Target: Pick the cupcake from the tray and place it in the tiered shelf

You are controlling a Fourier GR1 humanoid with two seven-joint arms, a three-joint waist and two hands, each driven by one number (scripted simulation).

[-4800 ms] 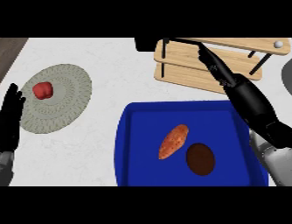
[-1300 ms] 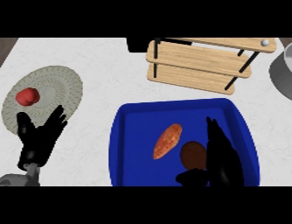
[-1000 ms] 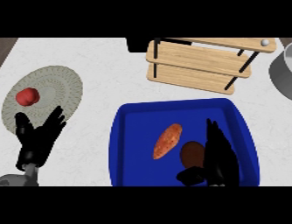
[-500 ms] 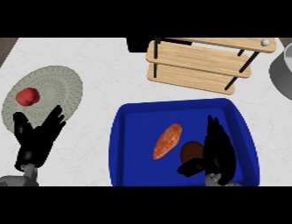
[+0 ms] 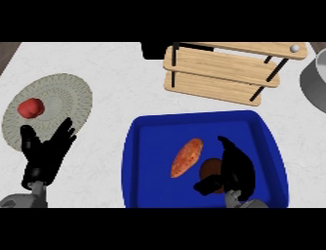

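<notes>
Cupcake [image 5: 211,168] sits on the tray [image 5: 140,161] beside the orange pastry [image 5: 187,157]; my right robot hand [image 5: 236,168] has now curled round it, ready to lift. Left robot hand [image 5: 45,152] rests released left of the tray.

One head view only, looking steeply down at the counter [image 5: 123,93] from above the robot's side. Blue tray [image 5: 140,146] is sitting lower centre, close to the lens; tiered shelf [image 5: 220,73] beyond the tray, toward the top edge. Forearms are entering from the bottom edge, the left one left of the tray, the right one over its right part.
</notes>
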